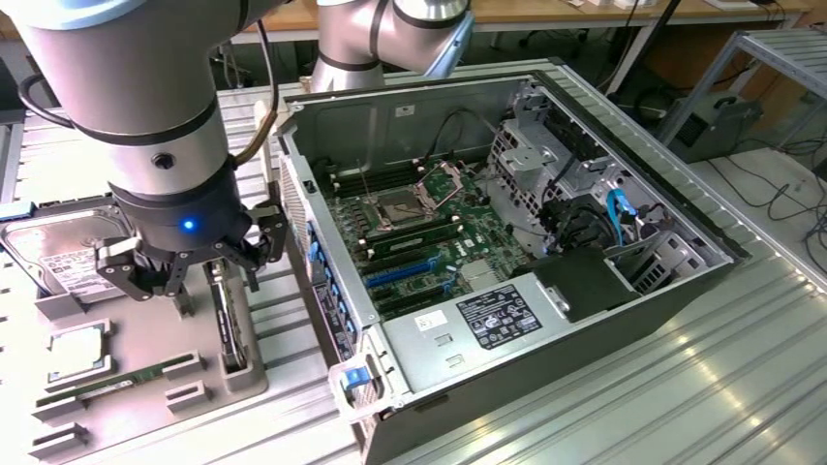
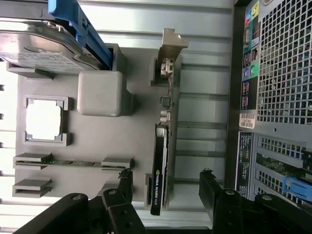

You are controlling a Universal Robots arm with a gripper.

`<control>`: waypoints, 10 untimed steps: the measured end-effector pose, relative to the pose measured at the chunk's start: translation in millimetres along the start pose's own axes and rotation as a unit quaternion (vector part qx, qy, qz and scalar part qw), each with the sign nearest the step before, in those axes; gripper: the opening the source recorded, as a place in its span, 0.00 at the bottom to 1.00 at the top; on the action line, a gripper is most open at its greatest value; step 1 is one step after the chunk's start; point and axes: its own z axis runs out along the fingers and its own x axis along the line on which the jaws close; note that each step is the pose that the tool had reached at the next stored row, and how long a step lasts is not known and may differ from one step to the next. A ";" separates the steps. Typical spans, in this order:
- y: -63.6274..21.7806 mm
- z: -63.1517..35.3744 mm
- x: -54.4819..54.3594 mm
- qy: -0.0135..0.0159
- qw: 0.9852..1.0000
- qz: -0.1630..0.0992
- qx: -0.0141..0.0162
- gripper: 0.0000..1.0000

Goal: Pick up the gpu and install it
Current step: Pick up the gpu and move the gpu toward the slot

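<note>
1. ribbed metal bench [image 1: 723,387] carries an open computer case [image 1: 517,397] and, beside it, a grey parts tray [image 1: 149,334].
2. the gpu [image 2: 161,161] stands on its long edge in a slot along the tray's edge nearest the case.
3. the gripper [image 2: 166,185] hovers over that slot, spread wide and holding nothing; its fingers [image 2: 210,190] flank one end of the card without touching it.
4. the card is thin and black with a small logo label on its upper edge, and has a silver bracket [image 2: 170,48] at the end far from the fingers.
5. a hard drive [image 2: 34,48], a cpu [image 2: 44,119] and a ram stick [image 2: 73,162] sit elsewhere in the tray.
</note>
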 end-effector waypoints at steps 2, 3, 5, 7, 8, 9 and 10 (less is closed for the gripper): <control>0.0 0.9 0.0 0.000 1.000 0.000 0.000 0.66; 0.0 1.2 0.0 0.000 1.000 0.000 0.000 0.66; -0.1 1.8 0.0 0.000 1.000 0.000 0.000 0.66; -0.1 2.2 0.0 0.000 1.000 0.000 0.000 0.66; -0.1 2.3 0.0 0.000 1.000 0.000 0.000 0.66; -0.1 2.4 0.0 0.000 1.000 0.000 0.000 0.66; -0.1 2.5 0.0 0.000 1.000 0.000 0.000 0.66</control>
